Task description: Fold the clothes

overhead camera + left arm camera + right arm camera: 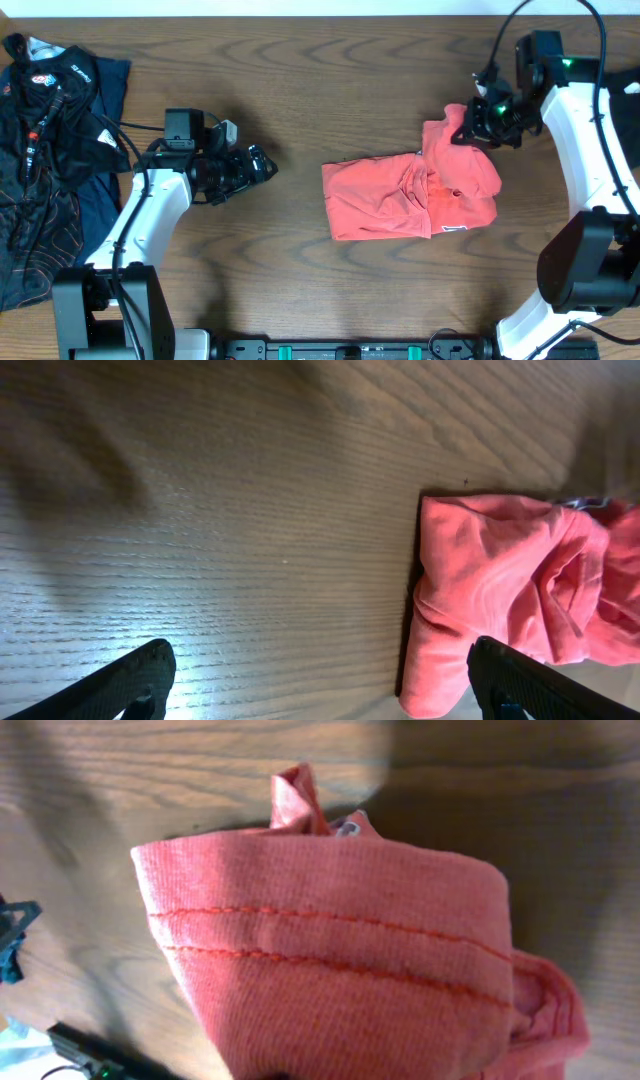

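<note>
Coral T-shirt crowds the right wrist lens with a double-stitched hem across it: soft, thin cotton that drapes and bunches. Own fingers are hidden there; table behind. Left wrist: left gripper spread wide, empty, low over bare wood, with the T-shirt's folded edge ahead and off to one side, apart from both fingertips. Overhead: T-shirt lies half-folded and lumpy right of table centre; right gripper is pressed together, pinching its raised upper-right flap. Left gripper is well apart to the left, dark clothes pile beyond. Judged light, limp, not fragile, likely to slide on wood; best taken at hem or corner.
</note>
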`<state>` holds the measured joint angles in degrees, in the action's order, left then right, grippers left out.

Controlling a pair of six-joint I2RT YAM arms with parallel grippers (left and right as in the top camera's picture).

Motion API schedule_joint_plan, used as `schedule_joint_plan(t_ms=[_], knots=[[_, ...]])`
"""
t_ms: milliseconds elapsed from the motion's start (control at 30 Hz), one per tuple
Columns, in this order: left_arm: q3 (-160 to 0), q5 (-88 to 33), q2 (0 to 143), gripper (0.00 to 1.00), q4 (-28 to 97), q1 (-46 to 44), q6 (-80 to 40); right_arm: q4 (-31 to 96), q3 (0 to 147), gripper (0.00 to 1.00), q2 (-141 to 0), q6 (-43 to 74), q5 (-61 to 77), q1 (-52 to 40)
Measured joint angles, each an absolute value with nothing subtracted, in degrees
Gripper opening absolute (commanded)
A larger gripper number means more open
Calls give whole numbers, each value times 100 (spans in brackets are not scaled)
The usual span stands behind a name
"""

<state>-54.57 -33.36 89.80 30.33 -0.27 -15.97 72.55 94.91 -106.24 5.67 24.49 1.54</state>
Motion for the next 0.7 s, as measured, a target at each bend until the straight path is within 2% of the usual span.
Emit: schedule_joint_plan(t_ms=[200, 700], knots=[[-5457, -3293, 8980, 95, 3050, -202, -1592, 7481, 9572, 1, -10624, 873, 2373, -187], [-5457, -3212, 8980, 95, 3065, -578, -1557, 7148, 9572, 1, -10624, 1822, 2318, -1020]])
